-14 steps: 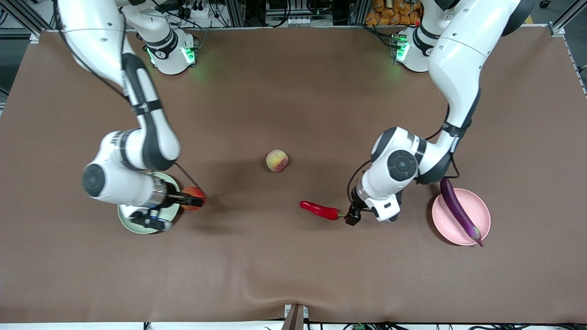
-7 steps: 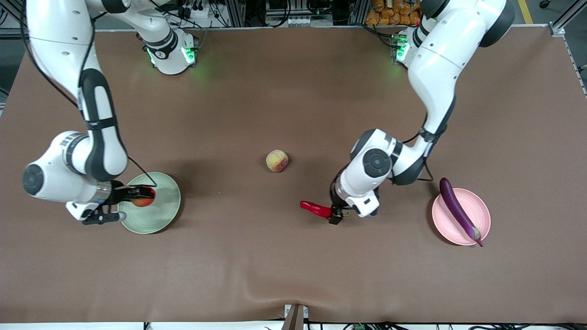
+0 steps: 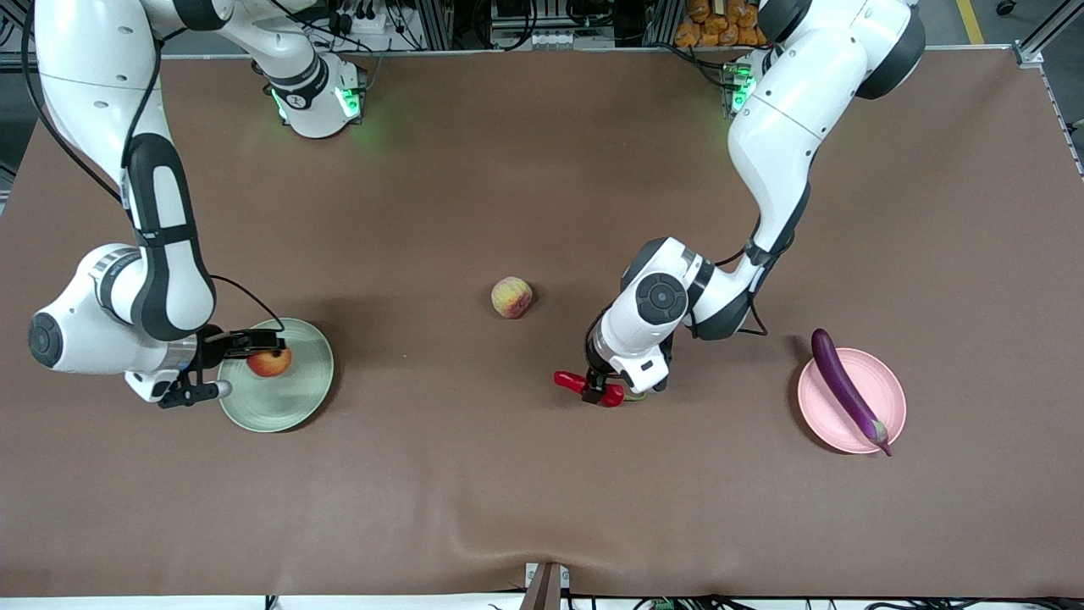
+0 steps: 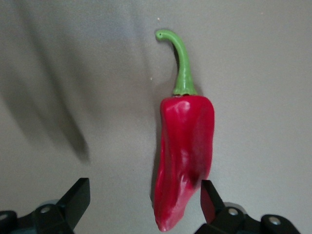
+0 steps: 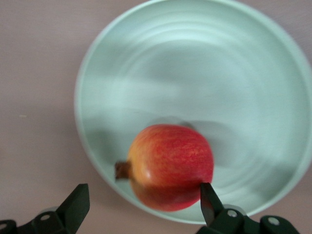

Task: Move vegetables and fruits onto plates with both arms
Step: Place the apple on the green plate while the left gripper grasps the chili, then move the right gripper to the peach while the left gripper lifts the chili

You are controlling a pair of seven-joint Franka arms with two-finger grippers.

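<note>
The red-orange pomegranate (image 3: 270, 363) lies on the mint green plate (image 3: 292, 407). My right gripper (image 3: 246, 364) is low over the plate's edge, open and holding nothing. In the right wrist view the pomegranate (image 5: 168, 165) sits on the plate (image 5: 195, 63) between the spread fingers of the right gripper (image 5: 143, 195). My left gripper (image 3: 600, 391) is open, low over the red chili pepper (image 3: 574, 382). In the left wrist view the chili (image 4: 185, 156) lies on the cloth with its tip between the fingers of the left gripper (image 4: 145, 189). The purple eggplant (image 3: 847, 390) lies across the pink plate (image 3: 881, 381).
The pale peach (image 3: 511, 297) sits alone mid-table, farther from the front camera than the chili. The brown cloth (image 3: 542, 491) covers the table. The arm bases (image 3: 318, 97) stand along the edge farthest from the front camera.
My right gripper carried the pomegranate over the green plate, let it go and opened. My left gripper moved toward the right arm's end, from beside the chili's stem to over the chili.
</note>
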